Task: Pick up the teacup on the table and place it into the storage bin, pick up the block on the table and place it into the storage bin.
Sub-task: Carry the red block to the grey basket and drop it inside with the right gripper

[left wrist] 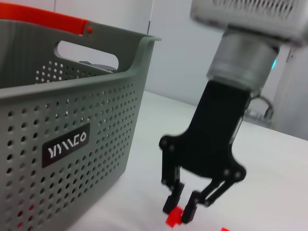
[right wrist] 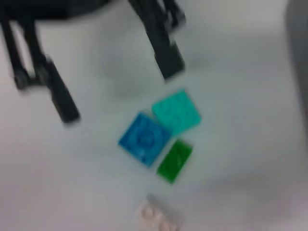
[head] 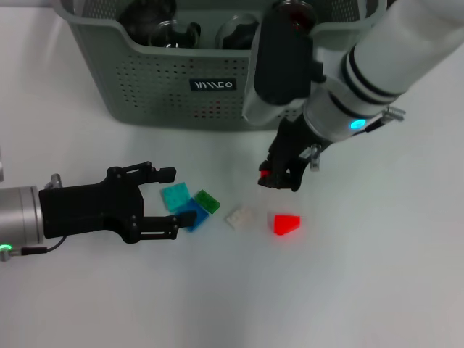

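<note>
Right claw (head: 279, 177) of mine hung above the table (head: 377, 275), in front of the bin (head: 145, 87), its fingers pinched narrow on a small red block (left wrist: 173, 219); the left wrist view showed that block nipped between the fingertips, just above the table surface. My left claw (head: 168, 204) lay low over the table on my left side, spread wide, holding nothing, with its fingers reaching toward the cluster of loose blocks.

That bin stood at the far edge of the table, grey-green with perforated walls, a black label (head: 213, 85) on its near face and a handle cutout (left wrist: 86, 50) in its rim. Dark and glassy items sat inside it, but I could not tell what they were.

On the table between my two claws lay the other blocks. A blue block (head: 191, 214) rested right by my left claw's lower finger, with a teal block (head: 175, 196) touching it on the far side and a green block (head: 207, 201) just beside both. Farther toward my right lay a white block (head: 239, 217), and near it a red wedge (head: 286, 224), below my right claw.
</note>
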### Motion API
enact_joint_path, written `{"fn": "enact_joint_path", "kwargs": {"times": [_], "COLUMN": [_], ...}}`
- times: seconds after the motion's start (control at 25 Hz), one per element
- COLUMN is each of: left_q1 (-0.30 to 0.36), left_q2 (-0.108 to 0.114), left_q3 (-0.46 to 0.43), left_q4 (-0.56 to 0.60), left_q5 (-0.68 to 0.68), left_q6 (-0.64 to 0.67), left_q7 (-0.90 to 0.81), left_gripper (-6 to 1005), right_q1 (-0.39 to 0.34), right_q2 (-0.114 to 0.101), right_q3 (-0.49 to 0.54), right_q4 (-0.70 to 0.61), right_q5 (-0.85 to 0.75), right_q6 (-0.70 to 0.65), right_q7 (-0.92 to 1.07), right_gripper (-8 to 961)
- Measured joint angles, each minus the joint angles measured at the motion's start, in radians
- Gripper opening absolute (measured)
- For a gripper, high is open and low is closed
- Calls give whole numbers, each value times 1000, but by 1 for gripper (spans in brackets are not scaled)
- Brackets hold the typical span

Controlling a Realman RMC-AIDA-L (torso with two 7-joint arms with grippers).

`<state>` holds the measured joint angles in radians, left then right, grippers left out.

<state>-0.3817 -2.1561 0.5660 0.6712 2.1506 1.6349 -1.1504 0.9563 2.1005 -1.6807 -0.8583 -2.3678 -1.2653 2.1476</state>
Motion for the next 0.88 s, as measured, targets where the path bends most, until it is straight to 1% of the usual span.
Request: {"fn": "enact_joint_path", "kwargs": {"times": [0.08, 0.2, 0.28, 0.44, 0.56, 0.68, 0.8, 0.88], "left_q1": [0, 0, 0, 0, -1, -3, -3, -3], "left_q2": [0, 1, 2, 2, 2, 2, 2, 2], "left_q3": [0, 0, 0, 0, 0, 0, 0, 0], "left_q4": [2, 3, 4, 5, 5, 5, 5, 6], "left_q5": [0, 0, 0, 0, 0, 0, 0, 0], "left_q6": [2, 3, 2, 2, 4, 5, 8, 9], "left_q7": [0, 0, 0, 0, 0, 0, 0, 0], "left_gripper": [857, 856, 856, 856, 856, 856, 856, 856], "right_q1": [-3, -3, 12, 59, 103, 136, 140, 135], "right_q2": [-2, -7, -10, -13, -19, -35, -51, -55], "right_q3": [66, 220, 320, 487, 604, 694, 716, 716], "right_q4": [-65, -190, -260, -347, -384, -387, -380, -364], "right_q5": [-1, -2, -1, 1, 3, -1, -23, -53], "right_q6": [-73, -211, -280, -371, -389, -366, -298, -245], "right_q7": [-4, -8, -5, 17, 43, 68, 100, 114], "right_gripper": [175, 173, 171, 168, 163, 155, 148, 142]}}
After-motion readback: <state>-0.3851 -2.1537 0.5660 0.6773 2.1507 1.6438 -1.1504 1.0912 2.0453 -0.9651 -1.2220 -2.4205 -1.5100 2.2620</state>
